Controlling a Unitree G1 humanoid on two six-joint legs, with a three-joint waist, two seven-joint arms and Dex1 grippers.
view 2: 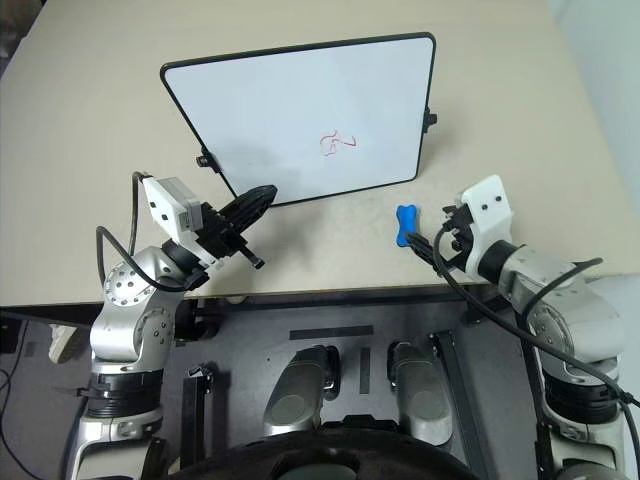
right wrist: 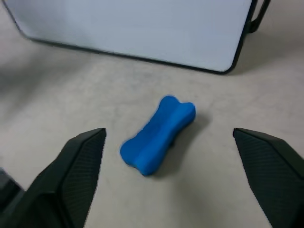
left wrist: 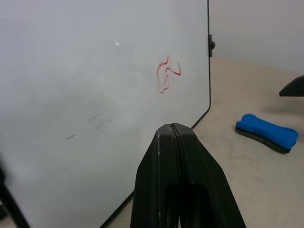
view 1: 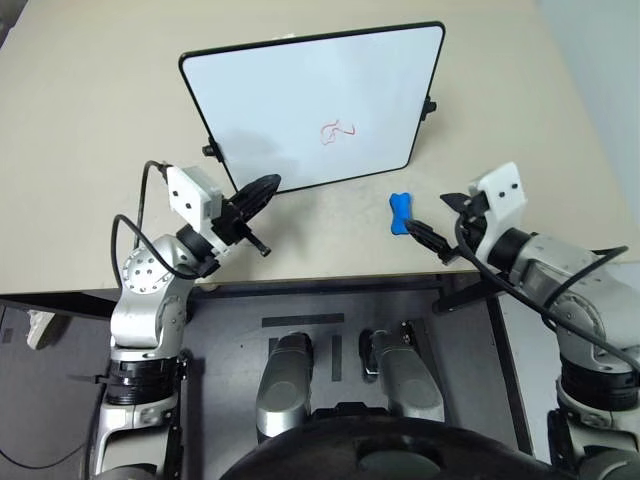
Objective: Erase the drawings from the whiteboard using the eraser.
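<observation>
The eraser (right wrist: 157,134) lies flat on the desk (view 1: 90,120) just beside the whiteboard's (view 1: 300,90) lower corner, between the right tool's (right wrist: 173,178) wide-spread fingers; the left tool (left wrist: 173,137), pressed closed, points at the whiteboard below the drawings (left wrist: 166,76).

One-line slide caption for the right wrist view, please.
Open right gripper poised over the blue eraser lying on the table, just in front of the whiteboard.

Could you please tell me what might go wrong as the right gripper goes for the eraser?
1. The eraser lies slanted between the open right gripper fingers, so closing may pinch it off-centre or spin it away.
2. The whiteboard stands tilted just beyond; a push forward could knock its lower edge.
3. The left gripper, shut, sits close to the board's near corner and could nudge it, away from the drawings.
</observation>
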